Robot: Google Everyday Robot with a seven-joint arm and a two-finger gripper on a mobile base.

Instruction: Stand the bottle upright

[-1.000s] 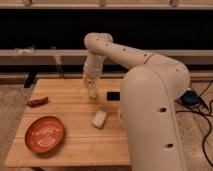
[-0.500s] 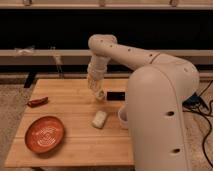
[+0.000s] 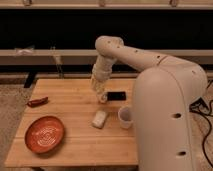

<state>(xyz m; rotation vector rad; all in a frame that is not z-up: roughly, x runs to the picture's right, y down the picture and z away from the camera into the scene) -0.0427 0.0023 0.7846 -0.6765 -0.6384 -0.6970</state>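
- The small whitish thing right at the tip of the arm is the claw, over the back-middle part of the tabletop (image 3: pixel 75 142), just left of the black item.
- Honestly it's tough to read which way the bottle points. I can't make out neck from base, so I can't tell which end is up.
- The claw (image 3: pixel 101 93) comes down from above and is shut with no bottle in it, fingers pointing down at the wood. I can't tell whether it's touching the surface or somewhere above it.
- Just right of it there's a flat black rectangular item (image 3: pixel 116 95) lying on the wood.
- Nearer the front, a stubby whitish oblong lump (image 3: pixel 99 119) lies on its side, well clear of the claw.
- Right of that lump is a translucent white cup (image 3: pixel 125 117), upright, open top, pretty much against the robot's big white body (image 3: pixel 167 120).
- Front left: an orange-red plate (image 3: pixel 44 134) with ring pattern, sitting flat.
- Left edge: a small red thing (image 3: pixel 37 102), lying flat, well apart from everything else.
- The arm (image 3: pixel 125 52) arches in from the right, shoulder joint up high, forearm dropping to the claw.
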